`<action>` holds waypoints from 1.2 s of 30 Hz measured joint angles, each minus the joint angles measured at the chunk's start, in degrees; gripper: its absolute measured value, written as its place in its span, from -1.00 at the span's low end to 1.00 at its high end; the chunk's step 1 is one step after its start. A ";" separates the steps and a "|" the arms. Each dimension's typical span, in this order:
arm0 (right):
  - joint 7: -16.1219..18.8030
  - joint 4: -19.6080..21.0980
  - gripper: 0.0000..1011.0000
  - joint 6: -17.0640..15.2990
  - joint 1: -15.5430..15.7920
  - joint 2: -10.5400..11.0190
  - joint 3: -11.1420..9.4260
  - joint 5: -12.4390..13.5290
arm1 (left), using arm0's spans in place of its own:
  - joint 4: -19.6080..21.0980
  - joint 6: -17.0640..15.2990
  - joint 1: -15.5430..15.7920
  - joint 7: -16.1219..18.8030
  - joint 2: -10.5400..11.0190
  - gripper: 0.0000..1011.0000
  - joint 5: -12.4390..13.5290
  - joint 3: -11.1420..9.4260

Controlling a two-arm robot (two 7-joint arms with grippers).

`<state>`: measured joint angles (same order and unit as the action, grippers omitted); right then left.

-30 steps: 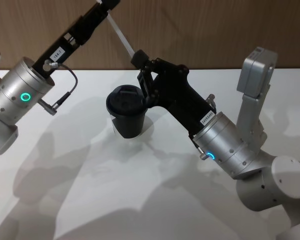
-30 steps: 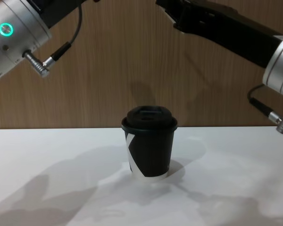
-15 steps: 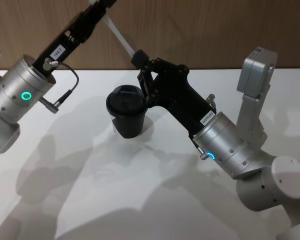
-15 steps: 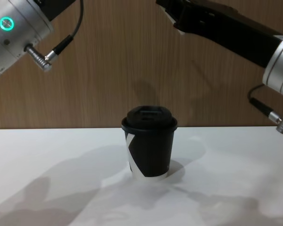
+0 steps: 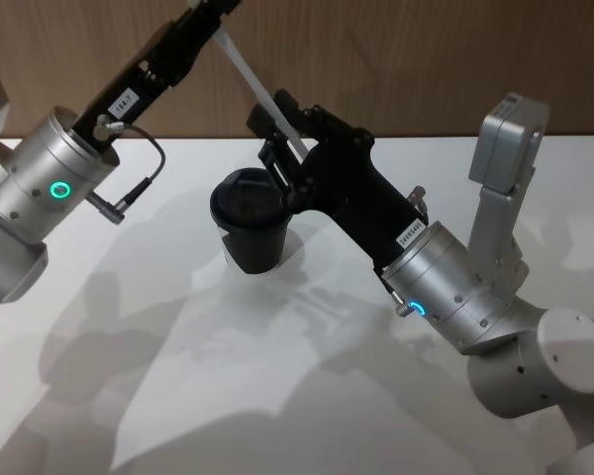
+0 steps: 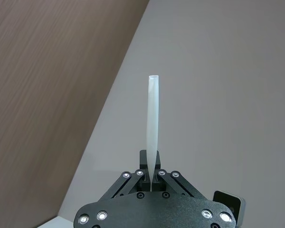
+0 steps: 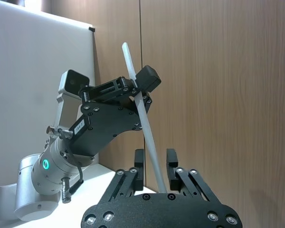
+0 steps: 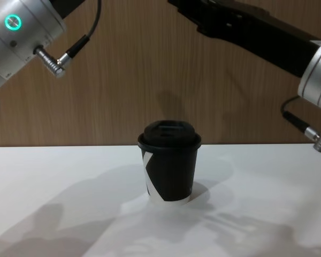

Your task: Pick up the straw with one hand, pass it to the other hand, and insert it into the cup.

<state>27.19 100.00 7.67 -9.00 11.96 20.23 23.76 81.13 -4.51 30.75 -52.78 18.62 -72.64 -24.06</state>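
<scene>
Pulling the right hand, fingers spread either side of the straw, straight back should spare you knocking it while your left hand pinches it at the head view's top edge, above the cup left of centre.

straw: smooth translucent white plastic | cup: matt black paper | lid: slightly glossy black plastic | bench: smooth matt white | wall: brown wood grain, matt

left claw raised, clamped | right claw beneath it, apparently parted
</scene>
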 joint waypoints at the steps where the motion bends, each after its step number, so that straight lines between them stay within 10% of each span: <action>1: 0.00 0.00 -0.37 0.00 0.00 0.00 0.00 0.00 | 0.05 0.05 0.01 0.00 0.01 -0.99 -0.01 -0.05; 23: 0.00 0.01 0.93 0.00 0.00 0.00 0.00 0.00 | 1.99 1.37 0.32 3.10 3.12 -0.98 3.09 -1.53; 36: 0.00 0.01 0.98 0.00 0.00 0.00 0.00 0.00 | 3.76 3.20 0.61 10.27 6.14 -0.98 9.55 -2.82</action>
<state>27.19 100.01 7.66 -9.00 11.96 20.23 23.76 84.89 -1.32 31.36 -42.51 24.76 -63.09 -26.88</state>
